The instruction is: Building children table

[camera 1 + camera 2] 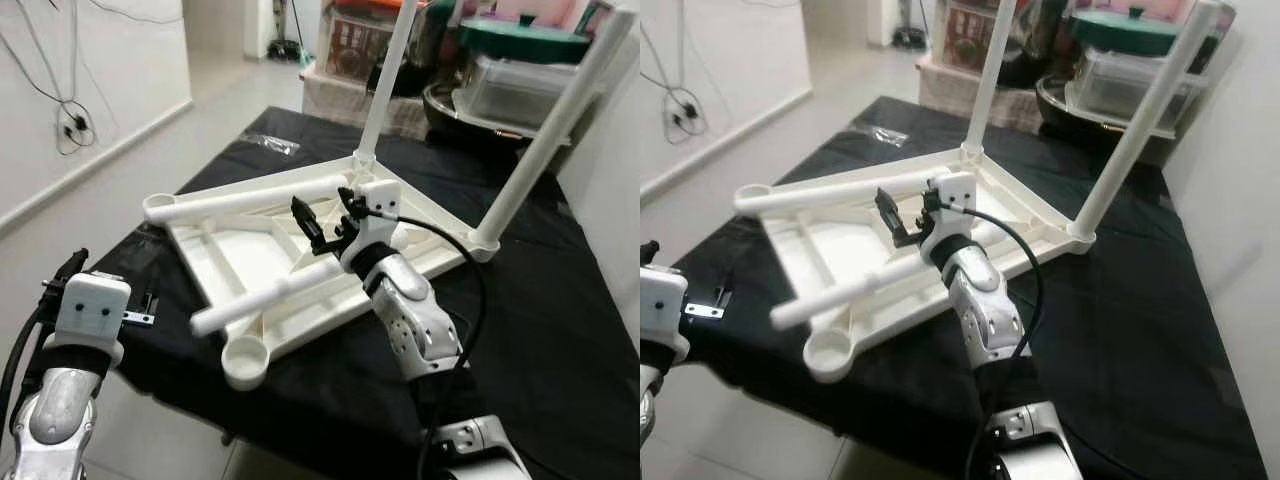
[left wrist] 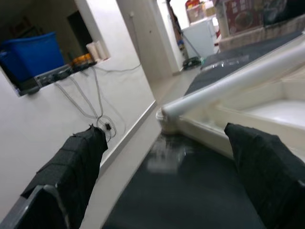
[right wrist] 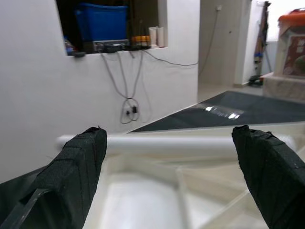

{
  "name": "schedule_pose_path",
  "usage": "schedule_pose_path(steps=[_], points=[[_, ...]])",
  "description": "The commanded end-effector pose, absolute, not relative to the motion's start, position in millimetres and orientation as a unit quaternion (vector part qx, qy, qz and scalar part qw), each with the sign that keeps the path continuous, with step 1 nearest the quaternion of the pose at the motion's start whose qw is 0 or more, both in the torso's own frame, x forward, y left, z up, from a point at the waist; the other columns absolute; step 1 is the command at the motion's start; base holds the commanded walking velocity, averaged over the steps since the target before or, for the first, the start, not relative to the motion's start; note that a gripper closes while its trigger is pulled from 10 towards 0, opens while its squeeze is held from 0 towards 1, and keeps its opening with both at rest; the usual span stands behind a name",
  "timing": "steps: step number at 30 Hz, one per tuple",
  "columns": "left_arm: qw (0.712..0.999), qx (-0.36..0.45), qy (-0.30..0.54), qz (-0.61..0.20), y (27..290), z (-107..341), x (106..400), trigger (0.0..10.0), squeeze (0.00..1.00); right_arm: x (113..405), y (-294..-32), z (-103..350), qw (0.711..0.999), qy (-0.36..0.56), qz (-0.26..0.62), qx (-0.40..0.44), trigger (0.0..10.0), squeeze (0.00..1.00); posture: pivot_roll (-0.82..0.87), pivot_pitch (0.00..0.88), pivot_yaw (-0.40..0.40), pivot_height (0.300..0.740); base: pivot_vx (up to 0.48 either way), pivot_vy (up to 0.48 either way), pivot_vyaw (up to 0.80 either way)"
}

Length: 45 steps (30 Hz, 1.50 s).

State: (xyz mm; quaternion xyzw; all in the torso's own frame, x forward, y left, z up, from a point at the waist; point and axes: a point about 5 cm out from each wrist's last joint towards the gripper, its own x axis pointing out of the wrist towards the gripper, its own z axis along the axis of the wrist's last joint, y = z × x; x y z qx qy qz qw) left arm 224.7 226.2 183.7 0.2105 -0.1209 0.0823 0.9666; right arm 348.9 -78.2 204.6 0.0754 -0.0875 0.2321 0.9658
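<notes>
On black cloth (image 1: 560,340): upturned white tabletop (image 1: 250,260), two loose legs (image 1: 270,295) laid inside.
Right gripper (image 1: 320,222): spread, empty, above tabletop.
Left gripper (image 2: 167,157): spread, empty.

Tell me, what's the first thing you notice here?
An upside-down white table lies on a black cloth, with two legs standing up at its far corners and two loose legs lying across it. The right gripper hovers open above its middle, and the left gripper waits open by its near-left corner.
</notes>
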Motion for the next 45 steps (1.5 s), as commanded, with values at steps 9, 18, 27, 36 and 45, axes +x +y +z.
schedule_pose_path(steps=[9,18,27,36,45], points=[[0.972,0.187,-0.109,0.087,224.3,180.2,227.3,10.0,0.00,351.2,-94.6,202.5,0.974,-0.088,0.192,0.079,10.0,0.00,0.08,0.000,-0.105,0.740,0.000,0.000,0.00],[0.976,0.174,-0.096,0.089,225.6,175.7,229.7,10.0,0.00,352.3,-104.6,197.9,0.980,-0.081,0.160,0.082,10.0,0.00,0.07,0.000,-0.100,0.740,0.000,0.409,0.00],[0.978,0.167,-0.094,0.085,223.1,174.1,233.5,10.0,0.00,353.8,-109.0,184.6,0.987,-0.041,0.140,0.075,10.0,0.00,0.06,0.000,-0.094,0.740,0.000,0.480,-0.53],[0.979,0.162,-0.090,0.079,221.1,172.3,236.9,10.0,0.00,350.8,-111.6,180.2,0.988,-0.038,0.136,0.061,10.0,0.00,0.06,0.000,-0.089,0.740,0.000,0.480,-0.62],[0.980,0.162,-0.087,0.081,223.0,171.2,237.8,10.0,0.00,349.8,-109.7,178.3,0.988,-0.035,0.139,0.049,10.0,0.00,0.06,0.000,-0.091,0.740,0.000,0.480,-0.04]])
